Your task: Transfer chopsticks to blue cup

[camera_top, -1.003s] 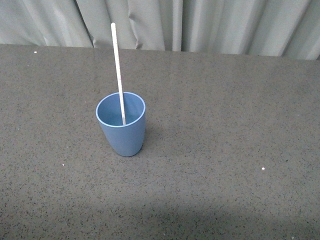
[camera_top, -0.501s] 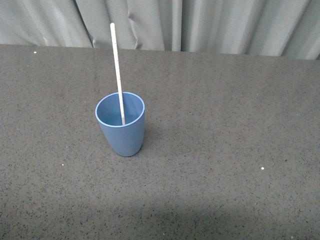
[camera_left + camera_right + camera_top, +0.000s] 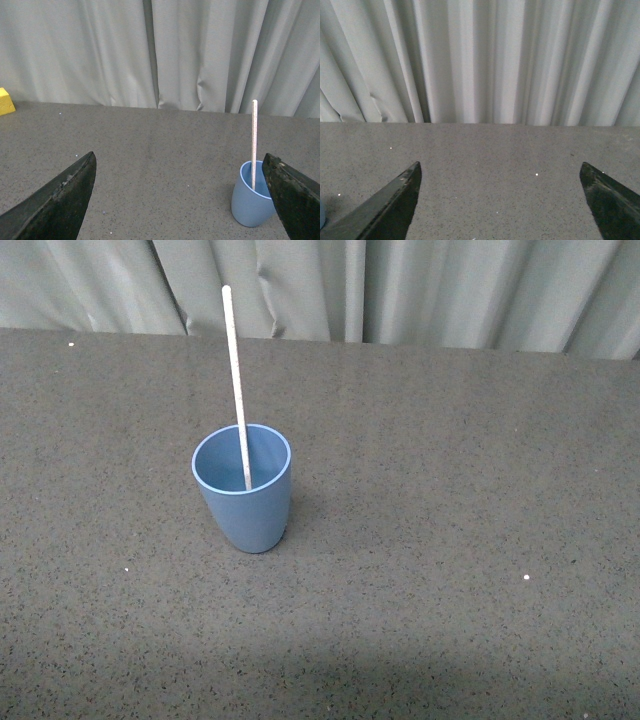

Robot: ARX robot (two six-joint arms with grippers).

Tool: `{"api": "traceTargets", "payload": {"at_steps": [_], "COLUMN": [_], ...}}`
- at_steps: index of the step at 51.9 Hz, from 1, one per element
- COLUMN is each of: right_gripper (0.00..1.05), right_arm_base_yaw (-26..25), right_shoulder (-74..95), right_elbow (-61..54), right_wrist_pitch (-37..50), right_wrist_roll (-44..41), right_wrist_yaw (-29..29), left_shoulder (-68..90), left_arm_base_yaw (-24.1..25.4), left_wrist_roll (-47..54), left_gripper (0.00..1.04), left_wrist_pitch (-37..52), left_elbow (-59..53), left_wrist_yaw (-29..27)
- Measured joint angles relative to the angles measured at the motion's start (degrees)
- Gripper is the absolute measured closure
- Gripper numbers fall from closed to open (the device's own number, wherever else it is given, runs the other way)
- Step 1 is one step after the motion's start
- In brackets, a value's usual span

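The blue cup [image 3: 243, 490] stands upright on the dark speckled table, left of centre in the front view. A single pale chopstick [image 3: 235, 380] stands in it, leaning slightly back and left, its top well above the rim. Neither arm shows in the front view. In the left wrist view the cup [image 3: 250, 202] and chopstick [image 3: 254, 142] stand ahead, close beside one finger. My left gripper [image 3: 180, 162] is open and empty. My right gripper [image 3: 500, 167] is open and empty over bare table; a sliver of the cup [image 3: 321, 215] shows at that frame's edge.
Grey curtains [image 3: 400, 285] hang along the table's far edge. A yellow block [image 3: 5, 101] lies at the far edge of the table in the left wrist view. The table [image 3: 450, 540] is dark grey and speckled.
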Motion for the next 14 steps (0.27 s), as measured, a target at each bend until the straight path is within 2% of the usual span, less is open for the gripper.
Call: {"api": "traceTargets", "payload": {"at_steps": [2,6,14], "right_gripper": [0.07,0.1,0.09], "right_arm_base_yaw": [0.0,0.0,0.0], "right_shoulder": [0.0,0.0,0.0], "right_elbow": [0.0,0.0,0.0], "right_wrist_pitch": [0.0,0.0,0.0], "right_wrist_roll": [0.0,0.0,0.0], "right_wrist_yaw": [0.0,0.0,0.0], "left_shoulder": [0.0,0.0,0.0], "left_arm_base_yaw": [0.0,0.0,0.0], "left_wrist_roll": [0.0,0.0,0.0], "left_gripper": [0.07,0.07,0.07], "left_wrist_pitch": [0.0,0.0,0.0], "left_elbow": [0.0,0.0,0.0], "left_wrist_yaw": [0.0,0.0,0.0]}}
